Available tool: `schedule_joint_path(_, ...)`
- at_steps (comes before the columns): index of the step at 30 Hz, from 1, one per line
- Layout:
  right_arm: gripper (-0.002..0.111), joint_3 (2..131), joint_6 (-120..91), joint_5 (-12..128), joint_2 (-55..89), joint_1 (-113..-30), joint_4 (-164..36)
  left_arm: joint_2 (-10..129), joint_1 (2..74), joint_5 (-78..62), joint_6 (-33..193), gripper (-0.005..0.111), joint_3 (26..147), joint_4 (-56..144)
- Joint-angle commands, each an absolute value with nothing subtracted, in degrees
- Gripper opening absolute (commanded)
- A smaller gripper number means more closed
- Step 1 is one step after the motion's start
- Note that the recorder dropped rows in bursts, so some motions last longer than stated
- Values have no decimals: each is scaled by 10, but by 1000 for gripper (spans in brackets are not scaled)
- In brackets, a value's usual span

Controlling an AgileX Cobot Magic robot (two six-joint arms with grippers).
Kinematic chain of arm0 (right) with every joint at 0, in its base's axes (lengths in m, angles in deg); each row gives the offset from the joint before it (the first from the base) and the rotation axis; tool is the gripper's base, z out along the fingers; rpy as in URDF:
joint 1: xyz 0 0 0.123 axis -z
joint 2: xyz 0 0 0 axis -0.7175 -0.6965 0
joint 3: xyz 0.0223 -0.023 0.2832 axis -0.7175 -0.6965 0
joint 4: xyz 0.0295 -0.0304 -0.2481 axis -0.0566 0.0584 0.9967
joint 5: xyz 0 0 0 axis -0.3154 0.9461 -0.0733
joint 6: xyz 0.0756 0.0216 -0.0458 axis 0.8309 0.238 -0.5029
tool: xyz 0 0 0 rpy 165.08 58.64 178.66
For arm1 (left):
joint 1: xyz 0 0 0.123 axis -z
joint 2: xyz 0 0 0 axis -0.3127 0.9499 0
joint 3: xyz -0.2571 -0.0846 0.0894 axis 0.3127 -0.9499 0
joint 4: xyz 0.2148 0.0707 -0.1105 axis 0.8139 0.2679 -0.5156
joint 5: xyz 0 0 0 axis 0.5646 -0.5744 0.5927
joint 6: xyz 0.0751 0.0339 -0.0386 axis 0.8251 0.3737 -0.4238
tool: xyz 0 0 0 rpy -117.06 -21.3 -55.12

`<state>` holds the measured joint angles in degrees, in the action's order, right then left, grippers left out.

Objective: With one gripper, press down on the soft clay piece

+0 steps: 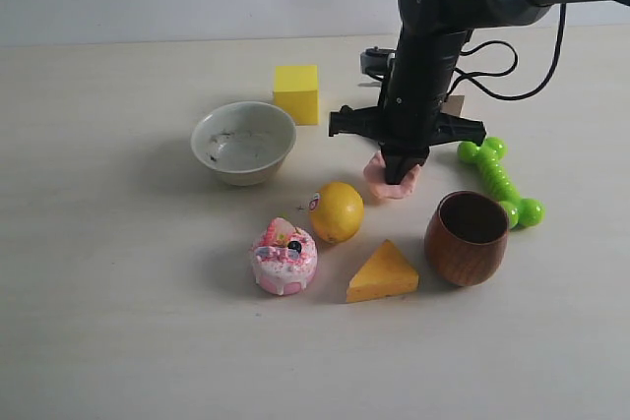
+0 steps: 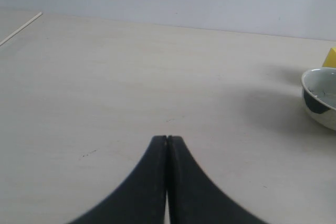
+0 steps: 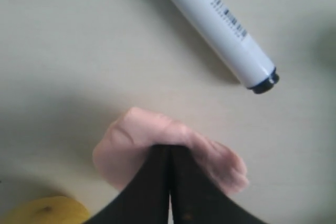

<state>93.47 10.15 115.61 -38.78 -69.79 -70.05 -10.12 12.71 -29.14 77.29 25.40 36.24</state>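
Observation:
The soft clay piece [image 1: 381,184] [image 3: 126,145] is a flat salmon-pink lump lying on the table between the lemon and the wooden cup. My right gripper [image 1: 399,178] [image 3: 169,149] points straight down, shut, its closed tips resting on the middle of the clay, with nothing held between the jaws. Its black crossbar sits just above the clay. The left gripper [image 2: 167,139] is shut and empty over bare table, apart from everything; it does not show in the exterior view.
Around the clay lie a lemon [image 1: 337,210], a wooden cup [image 1: 467,237], a green toy bone [image 1: 499,180], a cheese wedge [image 1: 381,274], a pink frosted cake [image 1: 283,256], a grey bowl [image 1: 243,142] [image 2: 320,95], a yellow cube [image 1: 296,92] and a white marker [image 3: 215,24].

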Motion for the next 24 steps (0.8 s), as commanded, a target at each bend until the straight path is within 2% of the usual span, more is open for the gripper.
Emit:
schedule_joint_path(1, 1, 933, 91, 1134, -381, -699, -706, -105, 130, -285, 771, 0, 255, 359)
schedule_joint_path(11, 34, 933, 67, 1120, -396, -699, -755, -105, 130, -285, 771, 0, 255, 359)
schedule_joint_path(24, 29, 933, 70, 1133, -413, -699, -762, -105, 130, -285, 771, 0, 255, 359)
